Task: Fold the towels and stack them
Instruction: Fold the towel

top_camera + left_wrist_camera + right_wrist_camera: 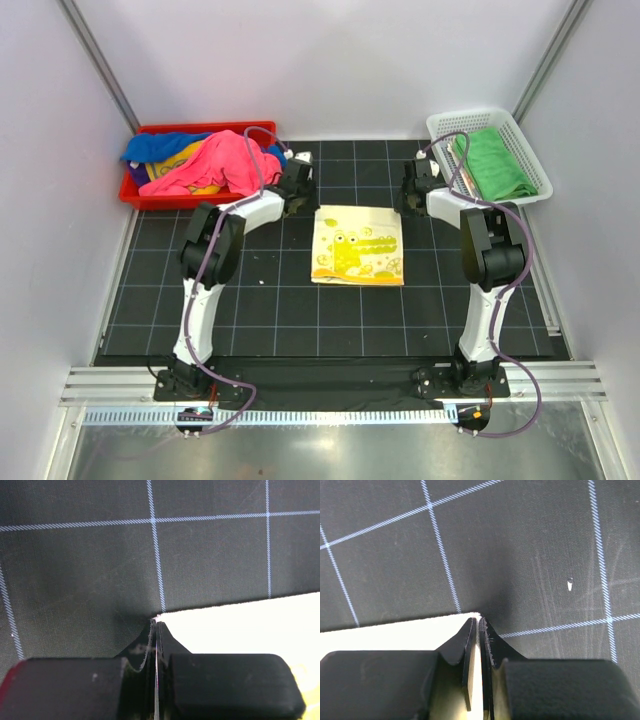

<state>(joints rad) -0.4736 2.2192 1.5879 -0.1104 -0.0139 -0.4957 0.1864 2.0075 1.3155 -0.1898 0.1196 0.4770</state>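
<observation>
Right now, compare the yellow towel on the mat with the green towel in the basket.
The yellow towel lies flat on the mat; the green towel sits in the basket. The yellow towel is printed, the green towel plain. The left gripper and right gripper pinch the yellow towel's corners; no gripper holds the green towel.

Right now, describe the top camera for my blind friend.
The left gripper and right gripper pinch the far corners of a cream crocodile-print towel on a black gridded mat. Behind: red tray of pink and blue towels, white mesh basket with green towel.
</observation>
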